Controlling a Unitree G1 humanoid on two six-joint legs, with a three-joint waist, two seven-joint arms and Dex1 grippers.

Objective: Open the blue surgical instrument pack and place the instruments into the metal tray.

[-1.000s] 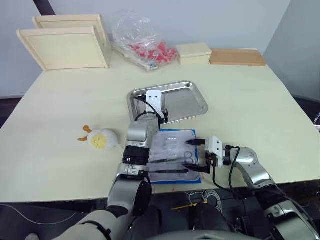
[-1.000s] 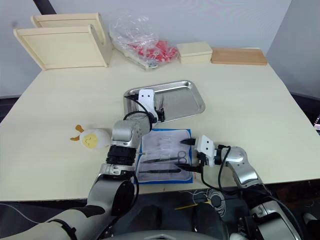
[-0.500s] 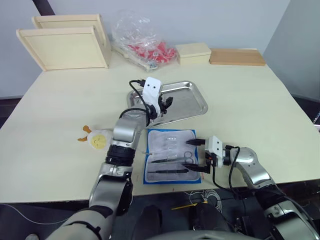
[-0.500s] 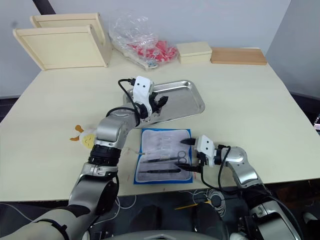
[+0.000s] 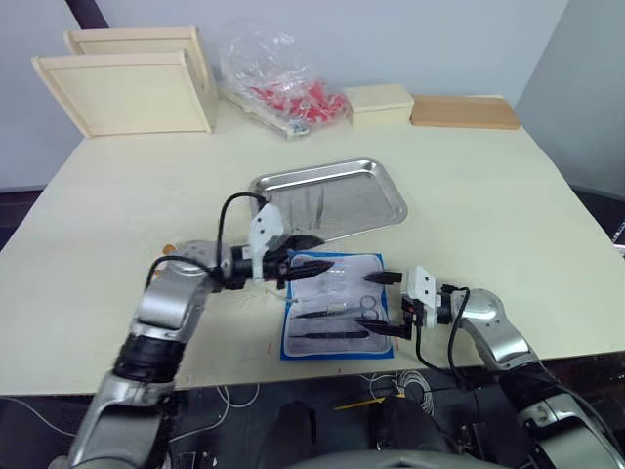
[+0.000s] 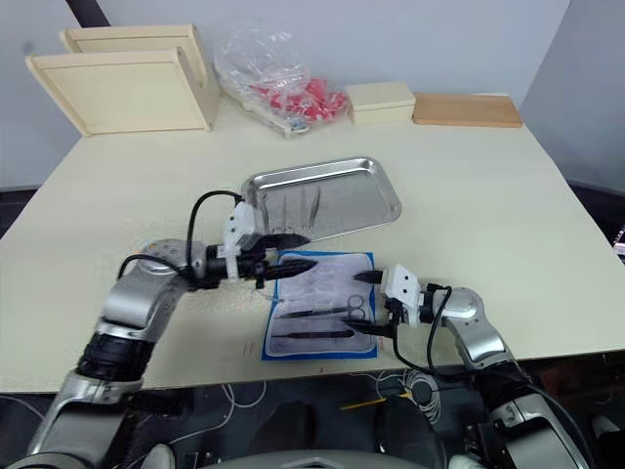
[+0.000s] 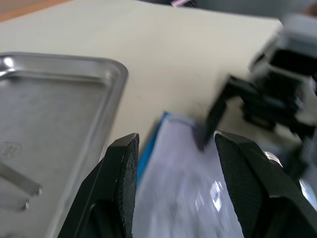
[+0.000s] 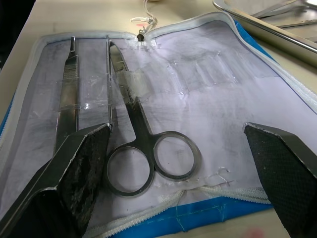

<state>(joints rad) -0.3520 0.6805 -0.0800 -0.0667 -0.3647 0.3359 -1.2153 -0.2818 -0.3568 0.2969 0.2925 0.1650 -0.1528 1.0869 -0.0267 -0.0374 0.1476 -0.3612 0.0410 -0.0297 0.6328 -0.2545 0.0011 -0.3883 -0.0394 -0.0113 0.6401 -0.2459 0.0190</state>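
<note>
The flat blue surgical instrument pack (image 5: 337, 307) lies open near the counter's (image 5: 488, 195) front edge, the stainless-steel tray (image 5: 332, 199) just beyond. Both the left claw (image 5: 311, 266) and right claw (image 5: 387, 304) are open and empty. Grip the silvery ring-handled scissors (image 8: 143, 144) at the rings.

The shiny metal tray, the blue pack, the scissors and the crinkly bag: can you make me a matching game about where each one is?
Things:
1. shallow stainless-steel metal tray
2. flat blue surgical instrument pack
3. silvery ring-handled scissors
4. crinkled clear plastic bag of red items

Places:
A. at the table's far edge
B. tucked under a clear sleeve of the pack
C. lying open at the table's near edge
D. mid-table, just beyond the pack

Pairs: 1-D, 2-C, 3-B, 4-A
</note>
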